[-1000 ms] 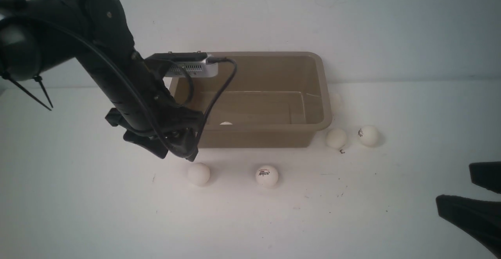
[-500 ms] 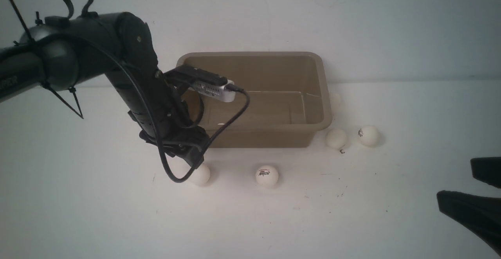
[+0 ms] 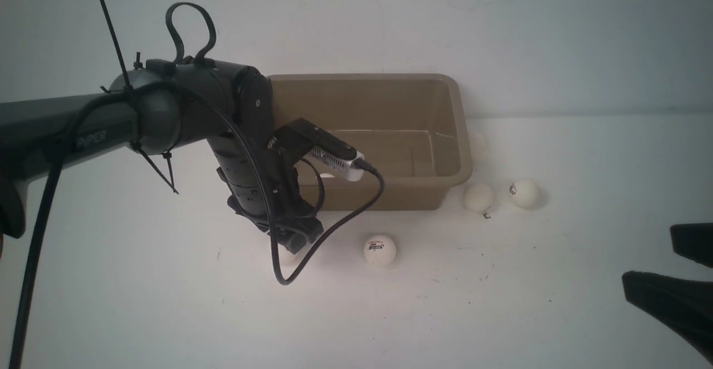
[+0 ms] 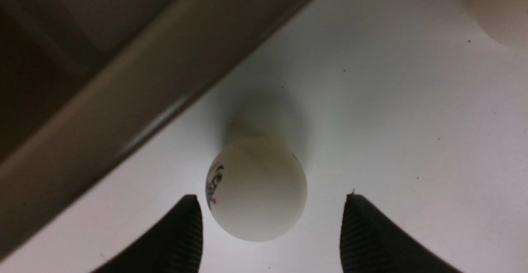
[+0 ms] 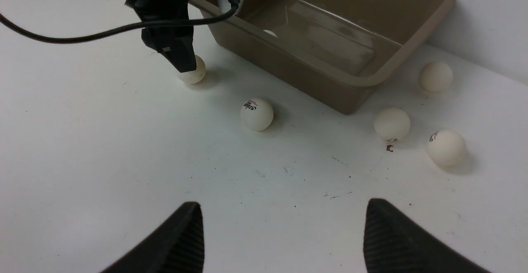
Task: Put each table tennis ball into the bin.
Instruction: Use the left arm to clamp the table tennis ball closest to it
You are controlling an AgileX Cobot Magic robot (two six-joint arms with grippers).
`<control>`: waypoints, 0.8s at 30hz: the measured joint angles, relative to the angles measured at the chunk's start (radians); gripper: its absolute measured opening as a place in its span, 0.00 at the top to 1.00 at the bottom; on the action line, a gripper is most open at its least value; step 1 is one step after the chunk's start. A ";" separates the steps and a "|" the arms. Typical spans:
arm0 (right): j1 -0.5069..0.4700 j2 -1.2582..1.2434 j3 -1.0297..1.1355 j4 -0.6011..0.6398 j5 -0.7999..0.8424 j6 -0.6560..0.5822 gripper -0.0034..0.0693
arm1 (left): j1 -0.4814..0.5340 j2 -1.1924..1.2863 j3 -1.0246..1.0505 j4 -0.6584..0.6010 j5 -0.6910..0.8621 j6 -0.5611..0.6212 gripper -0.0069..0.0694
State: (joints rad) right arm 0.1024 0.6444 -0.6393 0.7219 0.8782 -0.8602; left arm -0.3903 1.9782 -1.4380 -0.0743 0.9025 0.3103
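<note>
Front: the black left gripper [image 3: 292,241] has dropped from beside the taupe rectangular plastic bin [image 3: 462,135] onto the nearest small white table tennis ball [image 3: 286,257], so a pickup looks imminent. Left wrist: jaws spread, straddling that ball [image 4: 256,188], not yet pinching. Right wrist: the black right gripper [image 5: 282,205] hangs agape, holding nothing. 1 ball [image 5: 270,33] lies in the bin — 5 other balls [image 5: 256,114] sit outside it.

A white table [image 3: 501,313] (dark-specked) carries 1 small dark chip [image 3: 487,215], a pale wall [image 3: 557,34] behind.
</note>
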 joint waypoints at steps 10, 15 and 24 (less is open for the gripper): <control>0.000 0.000 0.000 0.000 0.000 -0.015 0.30 | 0.000 0.000 0.000 0.008 -0.029 -0.002 0.38; 0.000 0.000 0.000 0.000 0.000 -0.018 0.30 | 0.000 0.000 0.000 0.011 -0.030 -0.012 0.38; 0.000 0.000 0.000 0.000 0.000 -0.019 0.30 | 0.000 0.000 0.000 0.029 0.025 -0.155 0.38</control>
State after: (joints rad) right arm 0.1024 0.6444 -0.6393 0.7216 0.8782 -0.8793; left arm -0.3903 1.9782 -1.4380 -0.0453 0.9275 0.1556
